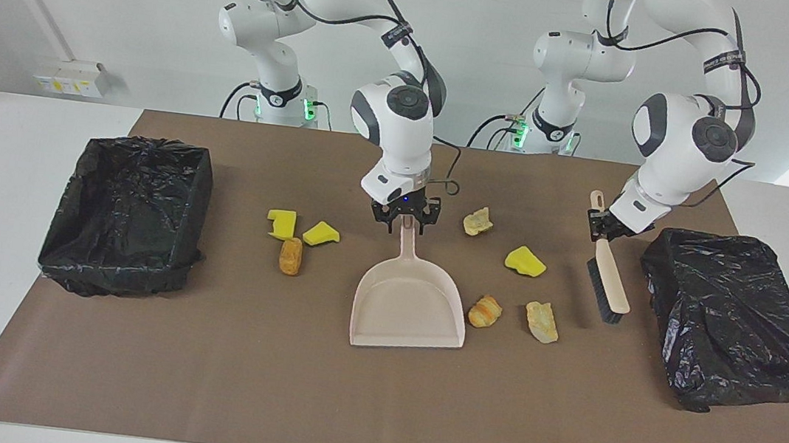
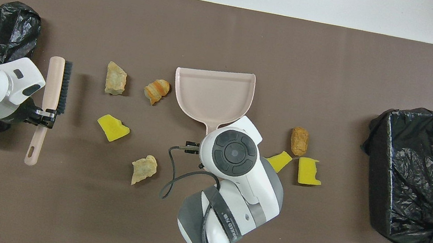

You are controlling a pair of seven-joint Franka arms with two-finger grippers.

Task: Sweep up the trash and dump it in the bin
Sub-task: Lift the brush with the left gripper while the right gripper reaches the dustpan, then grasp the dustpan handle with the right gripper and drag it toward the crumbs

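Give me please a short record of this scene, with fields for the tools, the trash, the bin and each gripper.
dustpan: flat on the mat, mid-table, empty
brush: toward the left arm's end, handle held
trash: seven pieces on the mat, none in the dustpan
open bin: black-lined, at the right arm's end
covered bin: black bag over it, at the left arm's end
left gripper: shut on the brush handle
right gripper: at the dustpan handle

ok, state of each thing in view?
beige plastic dustpan: flat on mat, empty
right gripper: at dustpan handle
beige brush with black bristles: held up by left gripper, shut
open black-lined bin: empty
closed black bag: lying crumpled
seven trash pieces: loose, unswept
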